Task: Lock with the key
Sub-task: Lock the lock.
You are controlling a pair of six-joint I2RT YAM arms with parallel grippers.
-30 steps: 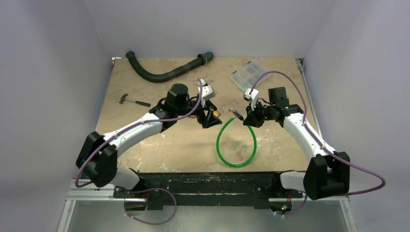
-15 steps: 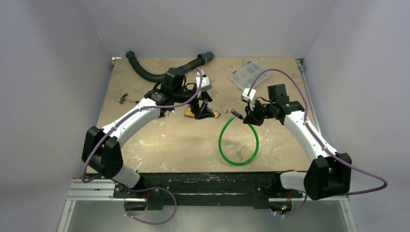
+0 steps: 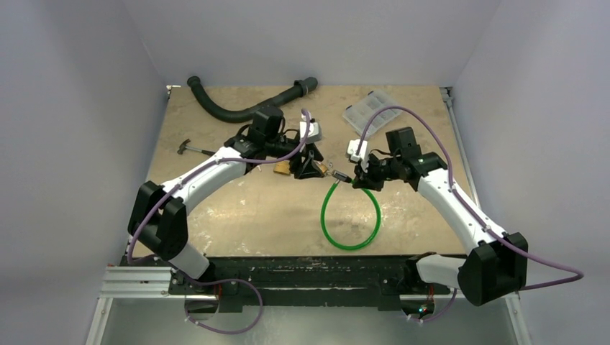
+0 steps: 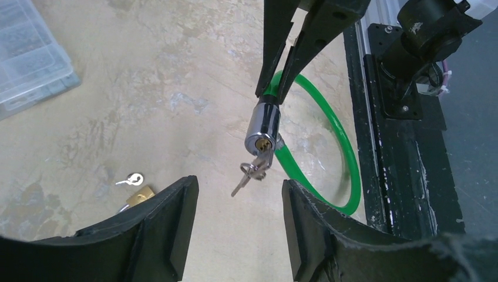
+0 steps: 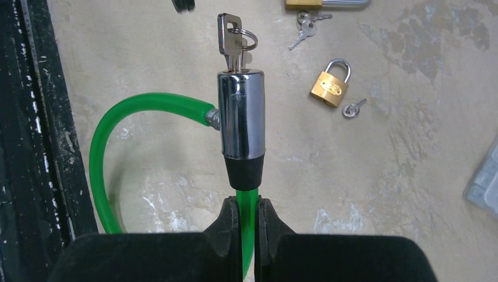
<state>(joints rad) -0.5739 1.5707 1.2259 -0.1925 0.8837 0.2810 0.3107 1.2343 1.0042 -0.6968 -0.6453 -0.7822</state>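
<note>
A green cable lock (image 3: 350, 215) loops over the table's middle. Its chrome cylinder (image 5: 241, 117) is held up off the table, with a key (image 5: 230, 36) on a ring stuck in its end. My right gripper (image 5: 248, 207) is shut on the green cable just behind the cylinder's black collar. In the left wrist view the cylinder (image 4: 262, 126) faces me with the key bunch (image 4: 253, 171) hanging from it. My left gripper (image 4: 239, 191) is open and empty, its jaws wide apart, just short of the keys. In the top view it (image 3: 311, 165) faces the right gripper (image 3: 360, 175).
Two brass padlocks (image 5: 331, 87) (image 3: 282, 168) with small loose keys (image 5: 354, 108) lie on the table near the lock. A black hose (image 3: 241, 108) lies at the back, a hammer (image 3: 193, 148) at the left, a clear plastic box (image 3: 365, 109) at the back right.
My right gripper has carried the lock cylinder left toward my left gripper. My left gripper has barely moved; its open jaws now face the keys closely.
</note>
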